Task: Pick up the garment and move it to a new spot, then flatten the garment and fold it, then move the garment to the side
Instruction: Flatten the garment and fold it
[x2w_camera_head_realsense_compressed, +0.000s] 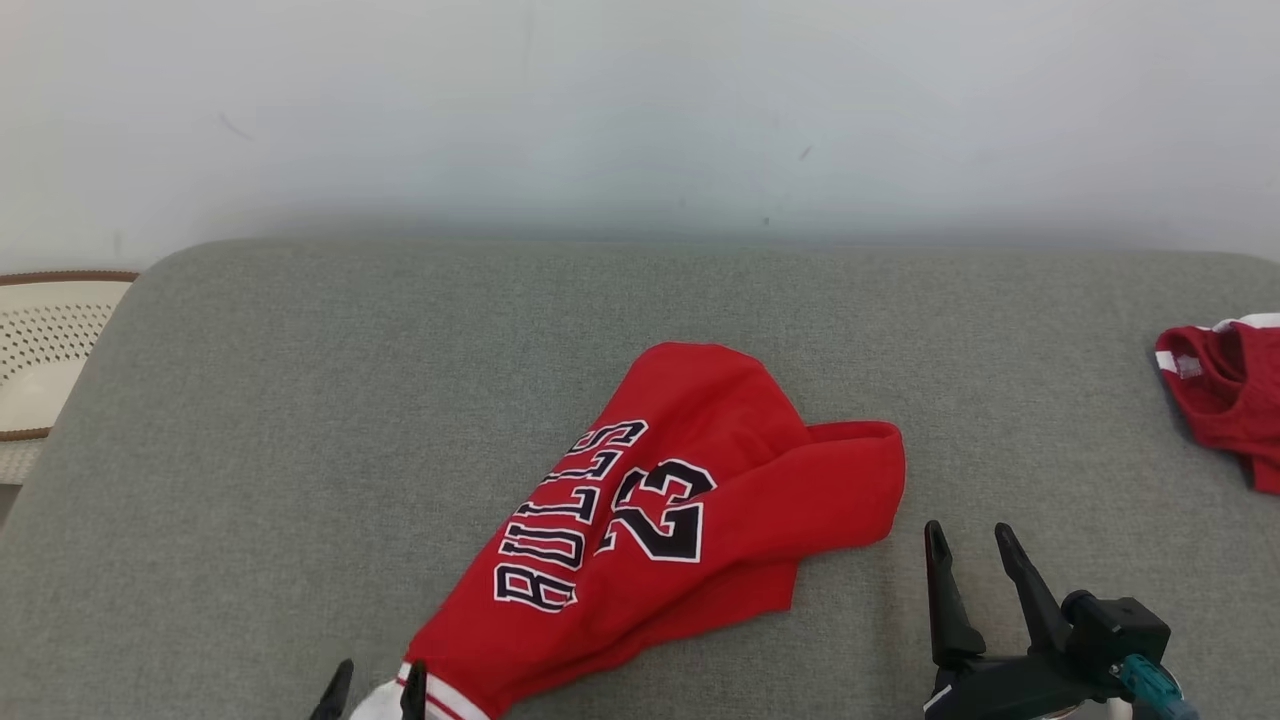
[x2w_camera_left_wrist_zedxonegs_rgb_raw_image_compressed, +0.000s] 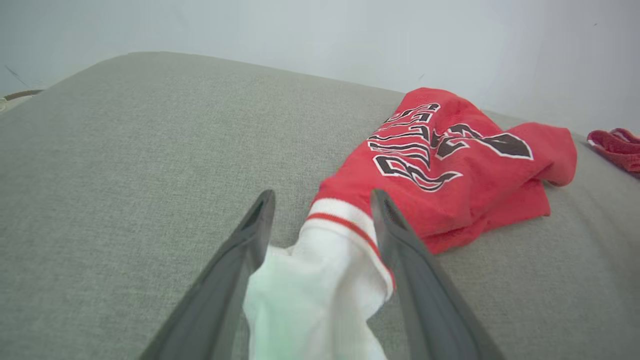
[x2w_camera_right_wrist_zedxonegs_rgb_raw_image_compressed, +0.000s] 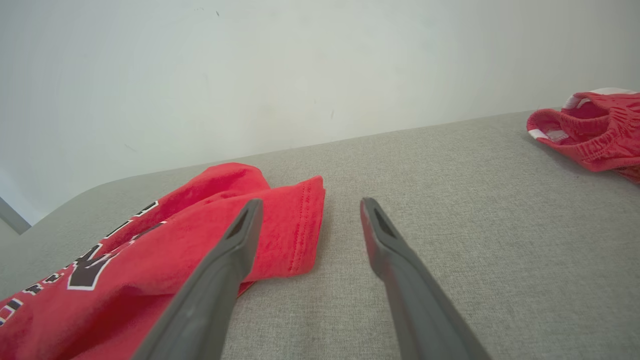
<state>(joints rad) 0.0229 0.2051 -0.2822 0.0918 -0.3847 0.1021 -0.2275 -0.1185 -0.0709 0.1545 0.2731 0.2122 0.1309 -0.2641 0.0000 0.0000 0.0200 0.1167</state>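
- Garment: red jersey lying crumpled near the middle of the grey fabric-covered table, towards its near edge.
- Writing: "BULLS" and the number "23", black characters with white outline, running diagonally across the upper face of the cloth. In the right wrist view the lettering is cut off at the left edge and cannot be read whole.
- White band with a thin red stripe forms the jersey's near end; its lower part is blurred and runs off the frame.
- Left claw: released, fingers spread wide, the white band lying loosely between them. In the head view its fingertips show at the bottom edge.
- Right claw: released, grasping nothing, over bare table just right of the jersey's folded hem.
- Second red garment: at the far right, well apart, white trim, cut off by the frame; a small tag on it is too small to read.
- Cream perforated container with a brown rim: beyond the table's left end, partly cut off.
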